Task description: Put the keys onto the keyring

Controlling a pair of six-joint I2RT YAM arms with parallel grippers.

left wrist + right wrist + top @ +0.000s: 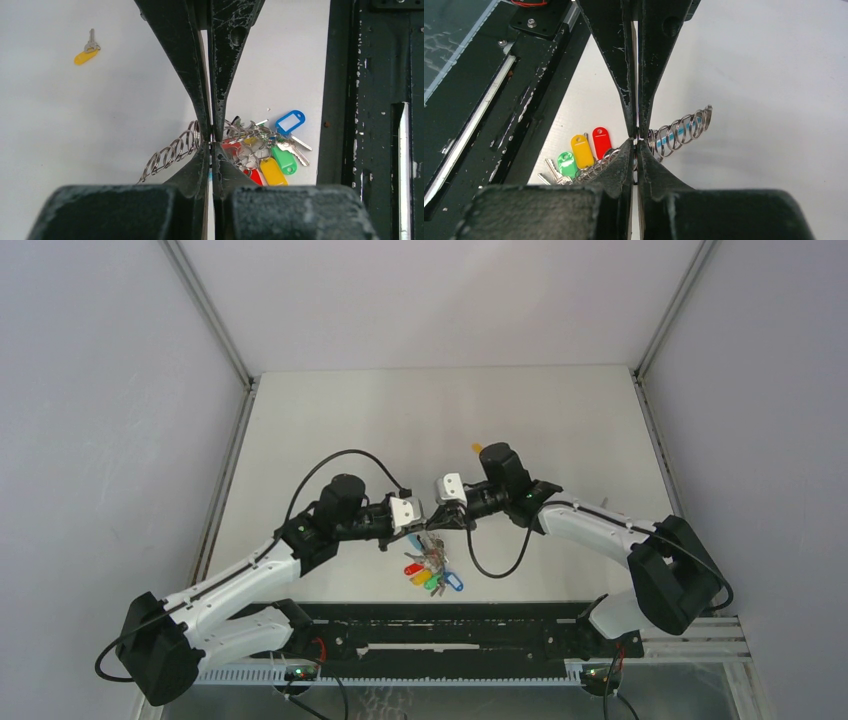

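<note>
The keyring hangs between my two grippers above the table, its fringe of keys with red, yellow, green and blue tags drooping below. My left gripper is shut on the ring; in the left wrist view a row of small silver rings runs left and the tagged keys lie right. My right gripper is shut on the ring too, with the cyan section just beyond it. One loose key with an orange-yellow tag lies on the table behind the right arm. I see no loose red-tagged key.
A black rail runs along the near table edge, close under the hanging keys; it shows in the left wrist view and the right wrist view. Grey walls enclose the white table on three sides.
</note>
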